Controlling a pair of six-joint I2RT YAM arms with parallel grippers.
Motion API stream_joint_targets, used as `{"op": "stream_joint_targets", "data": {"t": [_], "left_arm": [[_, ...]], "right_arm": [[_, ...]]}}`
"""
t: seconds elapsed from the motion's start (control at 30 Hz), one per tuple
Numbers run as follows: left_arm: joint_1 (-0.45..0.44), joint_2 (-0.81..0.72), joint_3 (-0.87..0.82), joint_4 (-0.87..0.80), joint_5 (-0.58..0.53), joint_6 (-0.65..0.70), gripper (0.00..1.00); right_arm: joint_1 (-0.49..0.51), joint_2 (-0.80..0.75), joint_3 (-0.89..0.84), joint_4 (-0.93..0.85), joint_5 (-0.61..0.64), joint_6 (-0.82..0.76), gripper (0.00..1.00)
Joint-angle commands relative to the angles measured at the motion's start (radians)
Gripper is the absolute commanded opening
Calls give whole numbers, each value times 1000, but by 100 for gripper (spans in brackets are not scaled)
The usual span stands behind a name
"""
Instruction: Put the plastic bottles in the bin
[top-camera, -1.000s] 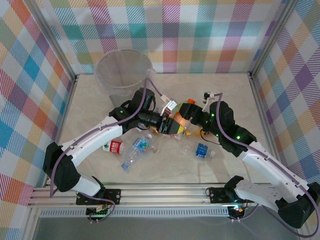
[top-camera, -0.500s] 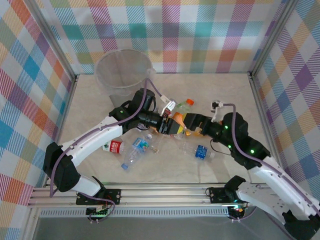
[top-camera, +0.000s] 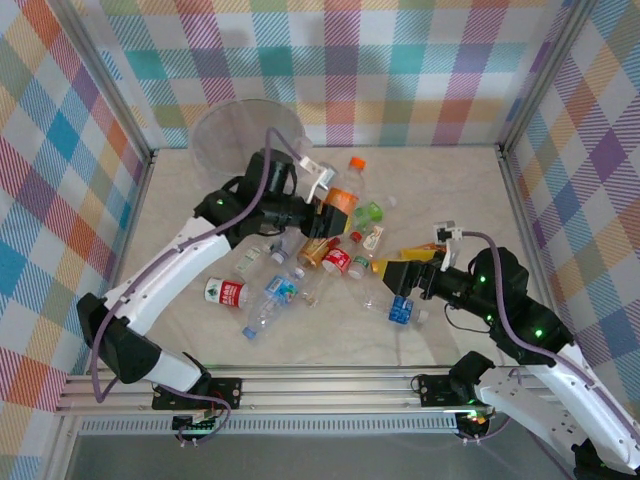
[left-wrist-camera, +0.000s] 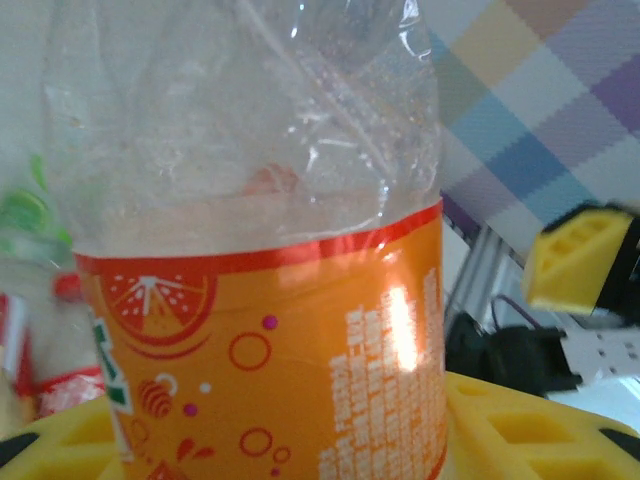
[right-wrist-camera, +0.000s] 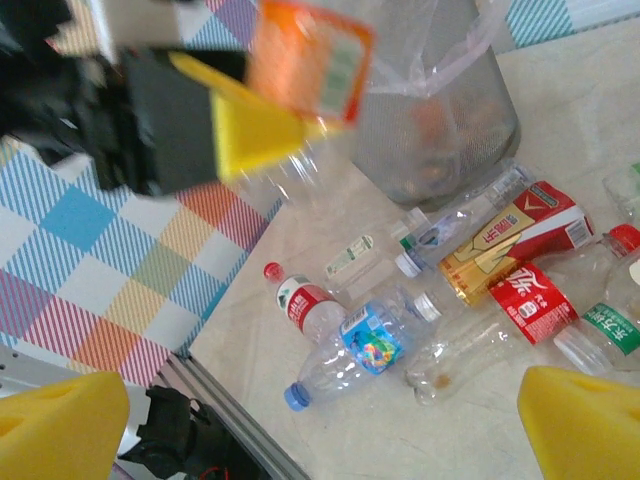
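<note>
An orange-labelled plastic bottle (top-camera: 342, 198) is up off the table, clamped near its base in the left gripper (top-camera: 328, 208). Its orange cap points toward the far right. The left wrist view shows the yellow fingers (left-wrist-camera: 520, 430) on either side of the label, with the clear, crumpled upper part rising above them. The held bottle hangs just right of the bin (top-camera: 222, 170), a translucent grey bucket with a clear liner in the far left corner of the table (top-camera: 470, 190).

Other bottles lie loose in the middle of the table. There is a green-labelled one (top-camera: 368, 212) and a red-labelled one (top-camera: 336, 260) under the left gripper. Nearer and further left are a red-labelled bottle with a red cap (top-camera: 228, 292) and a blue-labelled bottle (top-camera: 277, 290). A second blue-labelled bottle (top-camera: 402, 308) lies to the near right.

The right gripper (top-camera: 392, 272) sits at the right of the heap with its jaws spread wide and nothing between them.
</note>
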Motion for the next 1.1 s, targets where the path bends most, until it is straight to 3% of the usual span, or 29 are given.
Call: {"op": "stream_joint_targets", "data": {"t": [0.0, 0.17, 0.3, 0.7, 1.07], "left_arm": [[10, 29, 165, -166, -235, 78, 53], [48, 149, 380, -280, -441, 106, 53], [108, 244, 517, -329, -510, 114, 53], [352, 487, 756, -421, -445, 55, 53], [428, 541, 710, -433, -432, 19, 54]], "right_arm": [[-5, 21, -1, -16, -30, -49, 100], [-6, 42, -13, -15, -22, -53, 100], [-5, 43, -16, -40, -7, -57, 100], [-6, 46, -13, -102, 48, -70, 100], [-5, 67, -25, -100, 68, -47, 100]]}}
